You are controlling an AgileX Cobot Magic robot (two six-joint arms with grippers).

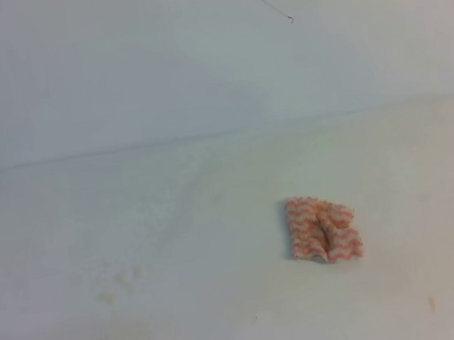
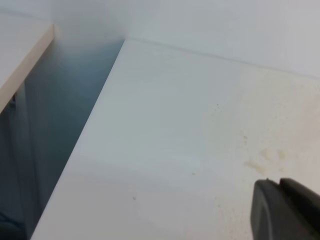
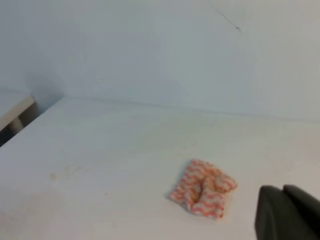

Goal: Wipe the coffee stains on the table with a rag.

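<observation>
On table, crumpled rag, tools cropped

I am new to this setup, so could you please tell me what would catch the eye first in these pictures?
The pink-and-white zigzag rag stands out, lying crumpled on the white table, right of centre in the high view, with nothing touching it. Faint yellowish smudges mark the tabletop to its left. No amber coffee blot is visible, and only a dark edge of each claw shows in the wrist views.
</observation>
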